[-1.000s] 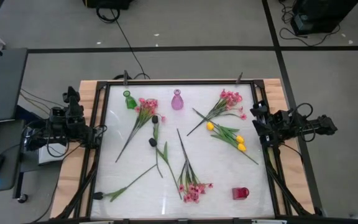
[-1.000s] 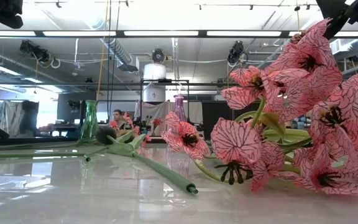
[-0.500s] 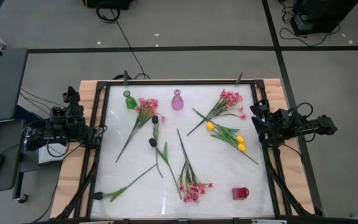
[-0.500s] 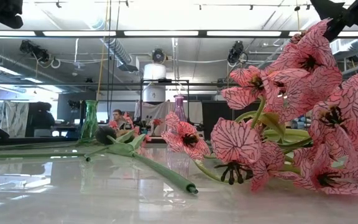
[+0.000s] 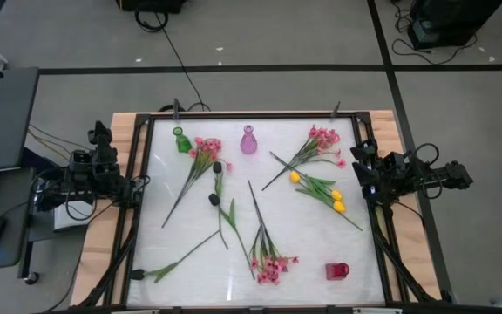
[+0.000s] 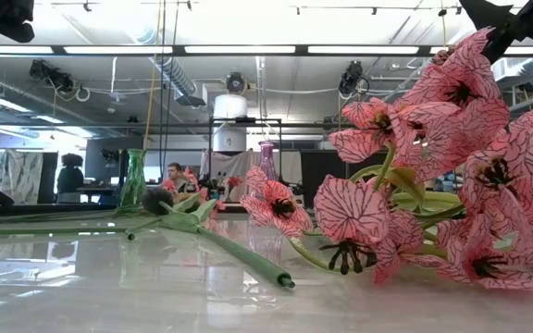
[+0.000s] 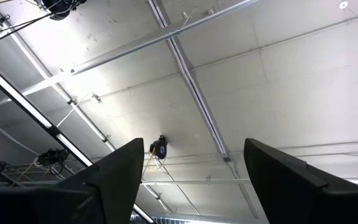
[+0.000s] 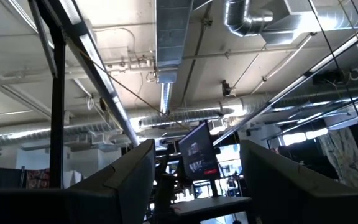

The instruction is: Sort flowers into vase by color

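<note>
Sorting not begun: both my jaws spread, empty, parked at nine and three o'clock. Next, I reach the yellow tulips (image 5: 321, 188) on the surface (image 5: 181, 235).

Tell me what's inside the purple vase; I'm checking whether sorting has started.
No stem stands in the purple vase: from above its mouth looks clear, and in the low view nothing rises from it. All the flowers lie on the table. Its lower inside cannot be seen.
</note>
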Robot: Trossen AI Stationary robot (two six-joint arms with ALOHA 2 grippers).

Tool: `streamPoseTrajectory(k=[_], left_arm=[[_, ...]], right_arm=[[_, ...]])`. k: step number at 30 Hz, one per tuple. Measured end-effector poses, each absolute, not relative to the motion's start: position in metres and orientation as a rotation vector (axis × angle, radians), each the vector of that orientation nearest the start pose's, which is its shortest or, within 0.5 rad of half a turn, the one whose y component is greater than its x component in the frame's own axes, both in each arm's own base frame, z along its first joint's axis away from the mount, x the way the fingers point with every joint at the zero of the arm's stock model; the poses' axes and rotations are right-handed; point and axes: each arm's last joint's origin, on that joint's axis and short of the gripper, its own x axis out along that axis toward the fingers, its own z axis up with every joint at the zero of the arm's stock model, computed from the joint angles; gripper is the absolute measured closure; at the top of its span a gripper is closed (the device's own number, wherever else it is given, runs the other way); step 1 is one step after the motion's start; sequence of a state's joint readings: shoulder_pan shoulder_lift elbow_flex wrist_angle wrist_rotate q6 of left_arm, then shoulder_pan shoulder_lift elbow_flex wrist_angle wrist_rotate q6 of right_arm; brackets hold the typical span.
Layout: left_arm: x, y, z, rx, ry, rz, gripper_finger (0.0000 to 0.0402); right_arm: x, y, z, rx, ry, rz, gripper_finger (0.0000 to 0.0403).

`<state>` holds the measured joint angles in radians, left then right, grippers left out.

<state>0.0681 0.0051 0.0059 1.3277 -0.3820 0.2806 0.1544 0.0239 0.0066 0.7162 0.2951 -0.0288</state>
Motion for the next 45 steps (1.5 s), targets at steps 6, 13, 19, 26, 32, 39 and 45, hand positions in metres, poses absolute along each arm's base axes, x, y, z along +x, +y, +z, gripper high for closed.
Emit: streamPoseTrajectory(k=[6, 13, 19, 26, 32, 39, 45], left_arm=[[0.0229, 0.0124, 0.2569, 0.026, -1.253, 0.561, 0.0118], [0.0229, 0.0124, 0.2568, 0.026, -1.252, 0.561, 0.0118], [0.0229, 0.0124, 0.2569, 0.026, -1.253, 0.561, 0.0118], [0.0229, 0.0124, 0.2569, 0.026, -1.253, 0.561, 0.0118], [0.023, 0.0124, 0.2568, 0.026, -1.252, 0.561, 0.0118], [0.0229, 0.0124, 0.2569, 0.026, -1.253, 0.561, 0.0118], [0.0229, 0.0124, 0.2569, 0.026, -1.253, 0.561, 0.0118]], right_arm=[[0.0756, 0.0033, 0.227, 0.128, -0.679, -0.144, 0.016], [0.0756, 0.0033, 0.2269, 0.128, -0.679, -0.144, 0.016], [0.0756, 0.0032, 0.2269, 0.129, -0.679, -0.145, 0.016], [0.0755, 0.0032, 0.2269, 0.129, -0.679, -0.147, 0.016], [0.0755, 0.0032, 0.227, 0.129, -0.68, -0.147, 0.016], [0.0735, 0.0029, 0.2294, 0.137, -0.712, -0.146, 0.016], [0.0678, 0.002, 0.2352, 0.227, -0.801, -0.114, 0.016]])
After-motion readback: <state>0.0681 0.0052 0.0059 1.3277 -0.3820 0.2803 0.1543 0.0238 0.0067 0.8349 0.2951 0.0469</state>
